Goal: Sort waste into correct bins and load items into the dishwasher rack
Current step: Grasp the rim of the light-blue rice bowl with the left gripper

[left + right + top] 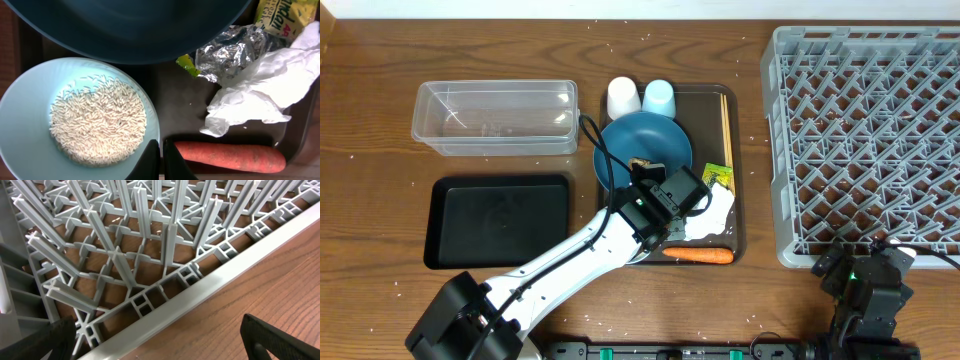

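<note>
We are looking down on a brown wood-grain table (380, 90), with white specks lying scattered across it and a pale strip showing along its far edge. We are counting two bins, the clear tub (495, 117) and the black tray (500, 220). There is one grey rack (865, 150) and two cups, the white cup (623, 97) and the light-blue cup (660, 97). We are also counting one dark-blue plate (642, 140), one bowl (22, 102) carrying rice (97, 120), one foil ball (227, 52), one napkin (255, 90) and one packet (285, 17).

The carrot (230, 156) is lying at the near edge of the brown serving tray (736, 150), just beside the napkin, its long axis running left to right. The chopsticks (724, 125) are lying along the tray's right edge, pointing away from us.

The left gripper (161, 147) is hovering between the bowl and the carrot, clenched on nothing. The right gripper (157, 330) is waiting at the rack's near rim, spread wide and released.
</note>
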You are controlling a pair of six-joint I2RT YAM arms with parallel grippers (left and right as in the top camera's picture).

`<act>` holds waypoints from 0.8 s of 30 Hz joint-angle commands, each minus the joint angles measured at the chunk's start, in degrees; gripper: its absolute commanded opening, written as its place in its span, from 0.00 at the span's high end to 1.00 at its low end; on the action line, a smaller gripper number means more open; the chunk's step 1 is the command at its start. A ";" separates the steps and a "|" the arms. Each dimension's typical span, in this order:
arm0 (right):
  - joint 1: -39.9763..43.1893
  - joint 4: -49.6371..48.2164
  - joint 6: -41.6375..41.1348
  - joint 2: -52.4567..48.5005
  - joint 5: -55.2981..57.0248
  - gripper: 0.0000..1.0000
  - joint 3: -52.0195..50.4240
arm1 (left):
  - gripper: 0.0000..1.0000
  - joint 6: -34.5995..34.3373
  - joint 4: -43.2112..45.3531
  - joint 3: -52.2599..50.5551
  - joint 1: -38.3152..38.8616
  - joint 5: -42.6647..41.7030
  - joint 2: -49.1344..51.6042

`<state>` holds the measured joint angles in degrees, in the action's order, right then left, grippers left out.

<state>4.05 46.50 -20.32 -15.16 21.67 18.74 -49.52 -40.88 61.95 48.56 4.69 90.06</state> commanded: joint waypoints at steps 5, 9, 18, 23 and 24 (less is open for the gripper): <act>0.37 0.09 0.68 0.09 0.59 0.01 0.66 | 0.60 -0.11 -0.55 -0.02 0.09 -0.20 0.66; 0.37 0.09 0.66 0.09 0.59 0.01 0.66 | 0.43 -0.13 -0.57 -0.57 0.07 -1.22 2.86; 0.37 0.09 0.66 0.09 0.59 0.01 0.66 | 0.39 -0.35 2.49 -0.66 0.07 -1.07 10.97; 0.37 0.09 0.66 0.09 0.59 0.01 0.66 | 0.39 -1.81 3.06 -0.66 0.04 -1.09 14.03; 0.37 0.09 0.66 0.09 0.59 0.01 0.66 | 0.39 -1.81 3.43 -0.66 0.04 -0.68 14.25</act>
<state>4.05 46.50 -20.32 -15.16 21.67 18.74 -50.19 -37.78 61.67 48.56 3.36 103.24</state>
